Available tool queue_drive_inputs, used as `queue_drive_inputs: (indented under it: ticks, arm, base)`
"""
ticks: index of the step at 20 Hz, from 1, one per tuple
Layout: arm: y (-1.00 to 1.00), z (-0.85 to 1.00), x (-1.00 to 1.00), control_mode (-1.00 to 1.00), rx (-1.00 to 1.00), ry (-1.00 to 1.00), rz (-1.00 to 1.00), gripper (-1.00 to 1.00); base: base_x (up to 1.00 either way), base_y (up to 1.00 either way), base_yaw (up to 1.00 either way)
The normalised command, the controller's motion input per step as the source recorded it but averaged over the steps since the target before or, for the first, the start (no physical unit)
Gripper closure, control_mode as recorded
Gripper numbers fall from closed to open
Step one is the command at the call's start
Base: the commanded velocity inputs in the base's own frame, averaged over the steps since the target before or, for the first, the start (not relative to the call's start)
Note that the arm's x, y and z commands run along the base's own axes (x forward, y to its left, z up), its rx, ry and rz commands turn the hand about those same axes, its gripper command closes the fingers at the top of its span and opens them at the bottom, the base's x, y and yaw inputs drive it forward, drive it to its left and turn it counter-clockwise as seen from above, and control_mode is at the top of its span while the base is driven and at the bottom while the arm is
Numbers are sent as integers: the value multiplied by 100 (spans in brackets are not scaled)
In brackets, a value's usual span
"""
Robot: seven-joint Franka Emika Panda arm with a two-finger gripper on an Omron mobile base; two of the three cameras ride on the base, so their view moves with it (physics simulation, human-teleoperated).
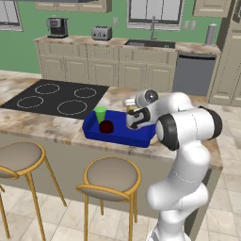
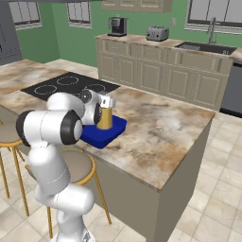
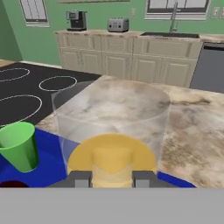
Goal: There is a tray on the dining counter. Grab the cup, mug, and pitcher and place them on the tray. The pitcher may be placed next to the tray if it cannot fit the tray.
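The blue tray (image 1: 95, 130) lies on the dining counter (image 1: 42, 123), right of the cooktop. On it stand the green cup (image 1: 100, 114) and the dark red mug (image 1: 106, 126). My gripper (image 1: 134, 117) is shut on the pitcher (image 2: 105, 118), whose yellow-orange body sits over the tray's right end (image 2: 111, 132). I cannot tell whether its base touches the tray. In the hand view the pitcher (image 3: 111, 127) is right ahead, between the fingertips (image 3: 81, 178). There the cup (image 3: 19, 146) stands to its left on the tray (image 3: 48, 153), and the mug (image 3: 13, 184) peeks in at the lower left.
A black cooktop (image 1: 56, 96) is set into the counter left of the tray. Two stools (image 1: 110, 176) (image 1: 19, 157) stand at the near side. Bare stone top (image 2: 160, 127) stretches right of the tray. The wall counter holds a sink (image 1: 149, 44), toaster (image 1: 101, 33) and coffee machine (image 1: 57, 27).
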Motion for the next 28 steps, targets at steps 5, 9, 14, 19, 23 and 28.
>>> queue_drive_inputs:
  ticks: [5, 9, 14, 19, 23, 28]
  arm:
    - [21, -27, 27, -100, 0, 4, 0, 100]
    - [29, -36, 34, -100, -1, 2, 0, 100]
    - [25, -39, 34, -100, 0, 0, 0, 100]
    - [15, -21, -5, -100, 0, 1, 0, 100]
    - [1, -4, -16, -100, 0, 0, 0, 100]
    - [4, 0, -2, -100, -2, 0, 0, 100]
  base:
    - [0, 0, 0]
    - [0, 0, 0]
    - [0, 0, 0]
    - [0, 0, 0]
    - [0, 0, 0]
    - [0, 0, 0]
